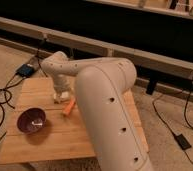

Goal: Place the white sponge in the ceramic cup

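On the far left part of the one wooden table (55,141), the gripper (61,90) is above the board, pointing straight down from the end of the arm (110,100). Its jaws stand wide apart. One white sponge (60,97), a small pale block, lies on the wood below the gripper's tip. I cannot tell whether the fingers touch or flank it at all, and it does not look lifted.

Just right of the sponge and a little nearer lies one orange piece (68,107), short and tilted, close to the sponge but apart from it. One dark purple bowl (31,121) sits near the left edge of the table, nearer than the sponge and well apart from it, with a small pale glint inside.

The single white arm reaches in from the near right, bends at a thick elbow and runs left to the gripper. Its bulk covers much of the right half of the table, so the ceramic cup is hidden from view.

Beyond the table's far left corner, one small dark box (26,70) sits on the floor with cables (0,100) trailing from it. One black adapter (182,141) lies on the floor at the right.
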Controlling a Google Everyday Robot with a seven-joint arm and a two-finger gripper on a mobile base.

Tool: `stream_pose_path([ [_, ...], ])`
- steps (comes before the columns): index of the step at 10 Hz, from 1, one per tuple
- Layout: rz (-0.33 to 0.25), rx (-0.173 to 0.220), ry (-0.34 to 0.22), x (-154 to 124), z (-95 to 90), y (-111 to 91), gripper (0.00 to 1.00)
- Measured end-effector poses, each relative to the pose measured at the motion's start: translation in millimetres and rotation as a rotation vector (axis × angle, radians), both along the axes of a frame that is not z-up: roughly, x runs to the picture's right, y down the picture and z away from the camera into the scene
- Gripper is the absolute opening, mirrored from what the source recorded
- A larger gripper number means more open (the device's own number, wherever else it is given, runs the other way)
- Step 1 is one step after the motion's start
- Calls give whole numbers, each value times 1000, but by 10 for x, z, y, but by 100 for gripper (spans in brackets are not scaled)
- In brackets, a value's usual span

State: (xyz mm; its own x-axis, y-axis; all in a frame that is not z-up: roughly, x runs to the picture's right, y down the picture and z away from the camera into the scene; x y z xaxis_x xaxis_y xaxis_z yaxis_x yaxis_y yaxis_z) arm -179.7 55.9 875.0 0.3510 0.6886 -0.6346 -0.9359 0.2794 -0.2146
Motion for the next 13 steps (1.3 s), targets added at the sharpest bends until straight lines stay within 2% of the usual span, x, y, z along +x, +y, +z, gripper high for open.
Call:
stream_pose_path([
  [3,-8,-5,-51,-187,225,-87,65],
  [6,-11,-7,-72,-341,393,-170,65],
  [10,-42,-4,-92,-540,532,-209,65],
  [13,-86,-4,-112,-738,587,-171,65],
])
